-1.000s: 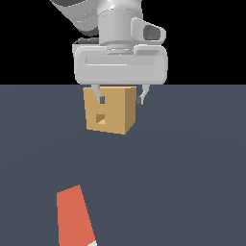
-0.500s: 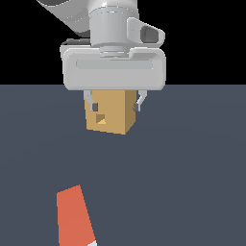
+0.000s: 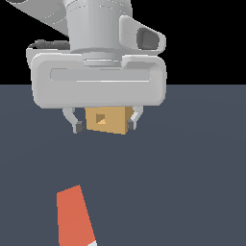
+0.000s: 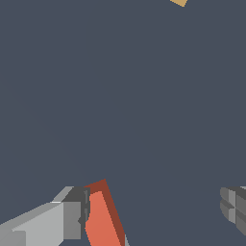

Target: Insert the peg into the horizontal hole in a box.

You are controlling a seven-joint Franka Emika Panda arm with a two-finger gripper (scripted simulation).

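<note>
Flat dark slate-grey floor (image 3: 192, 168), black void above; grey two-finger gripper (image 3: 102, 126) spread wide, empty; orange-red square peg (image 3: 73, 217) lower left; tan cube box (image 3: 106, 119) centre.

Hand (image 3: 102, 126) spread wide before box (image 3: 106, 119); peg (image 3: 73, 216) apart, near camera.

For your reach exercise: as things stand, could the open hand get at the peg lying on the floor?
Probably yes. The hand is open and empty, the peg lies uncovered in front of the box, and nothing stands between them.
</note>
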